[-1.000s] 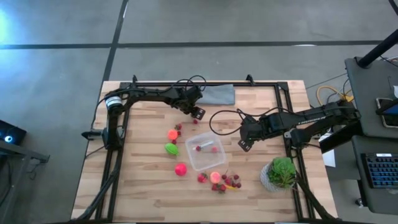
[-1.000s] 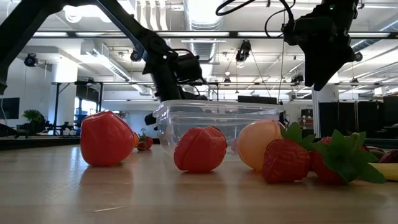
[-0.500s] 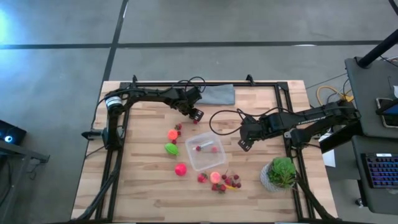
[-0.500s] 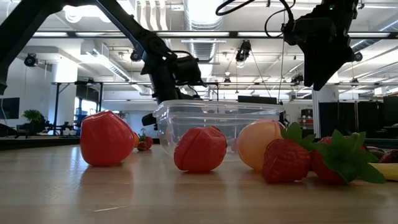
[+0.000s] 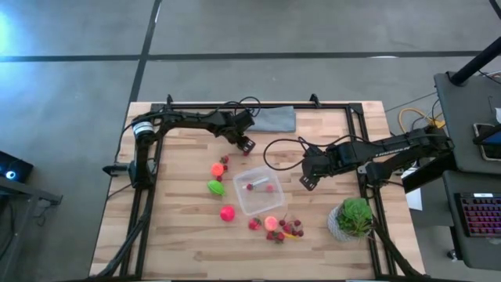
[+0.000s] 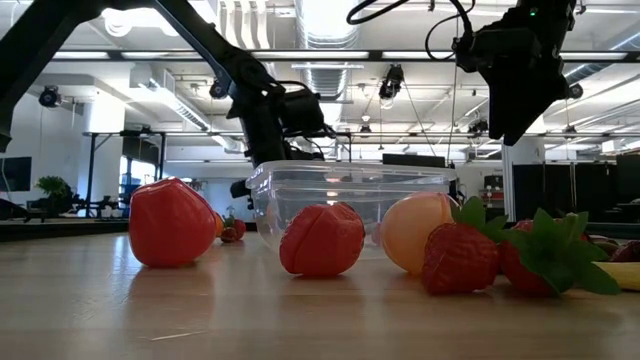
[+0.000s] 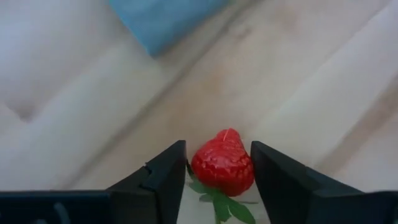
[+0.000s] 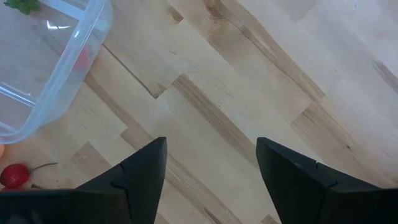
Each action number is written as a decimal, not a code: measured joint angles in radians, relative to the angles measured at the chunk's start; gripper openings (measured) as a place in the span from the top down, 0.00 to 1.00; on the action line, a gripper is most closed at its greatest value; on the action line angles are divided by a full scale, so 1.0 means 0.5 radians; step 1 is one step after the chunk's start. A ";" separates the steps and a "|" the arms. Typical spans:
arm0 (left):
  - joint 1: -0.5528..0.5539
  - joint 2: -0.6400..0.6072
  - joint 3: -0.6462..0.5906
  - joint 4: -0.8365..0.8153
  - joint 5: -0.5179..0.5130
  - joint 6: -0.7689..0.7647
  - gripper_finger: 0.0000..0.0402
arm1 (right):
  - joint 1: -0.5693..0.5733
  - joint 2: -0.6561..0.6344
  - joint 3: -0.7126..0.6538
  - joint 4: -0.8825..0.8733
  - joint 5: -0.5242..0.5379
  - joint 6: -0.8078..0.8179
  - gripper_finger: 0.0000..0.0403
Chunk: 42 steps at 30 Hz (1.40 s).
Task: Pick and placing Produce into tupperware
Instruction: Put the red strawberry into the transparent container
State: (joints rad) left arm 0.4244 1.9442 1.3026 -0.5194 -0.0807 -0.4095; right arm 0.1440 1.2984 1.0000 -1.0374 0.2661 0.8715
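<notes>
Produce and tupperware on the bench, both arms raised.
Near edge: strawberries (image 5: 283, 229), peach ball (image 5: 271, 222), pink ball (image 5: 227, 213), potted plant (image 5: 354, 217) toward the right corner. Centre: tupperware (image 5: 259, 192), berries inside; green ball (image 5: 215, 187) and orange ball (image 5: 217, 168) beside it. Right gripper (image 5: 307, 182) beside the box, fingers parted, empty. Left gripper (image 5: 247, 144) farther back, fingers either side of a strawberry (image 7: 222, 164); grip cannot be told. Far edge: grey cloth (image 5: 273, 118).

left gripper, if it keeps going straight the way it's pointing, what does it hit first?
Probably the strawberry: in the left wrist view it sits between the left gripper's open fingers, no clear gap showing on either side. Beyond it there is only bare wooden table, then the blue-grey cloth. Depth is unclear.
</notes>
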 joint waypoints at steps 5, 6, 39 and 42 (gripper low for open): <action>0.002 -0.002 0.030 0.013 -0.054 0.001 0.44 | 0.000 0.000 0.000 0.000 0.001 0.000 0.41; 0.002 -0.002 0.030 0.011 -0.002 0.001 0.42 | -0.001 0.000 0.000 0.000 0.001 0.000 0.41; -0.002 -0.002 0.026 -0.117 0.105 0.001 0.67 | 0.000 0.000 0.000 -0.001 0.031 -0.015 0.41; -0.001 -0.002 0.026 -0.114 0.105 0.002 0.67 | 0.000 0.000 0.000 -0.001 0.031 -0.015 0.41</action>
State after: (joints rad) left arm 0.4240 1.9430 1.3155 -0.5766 -0.0280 -0.4085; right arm 0.1439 1.2984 1.0000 -1.0378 0.2813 0.8639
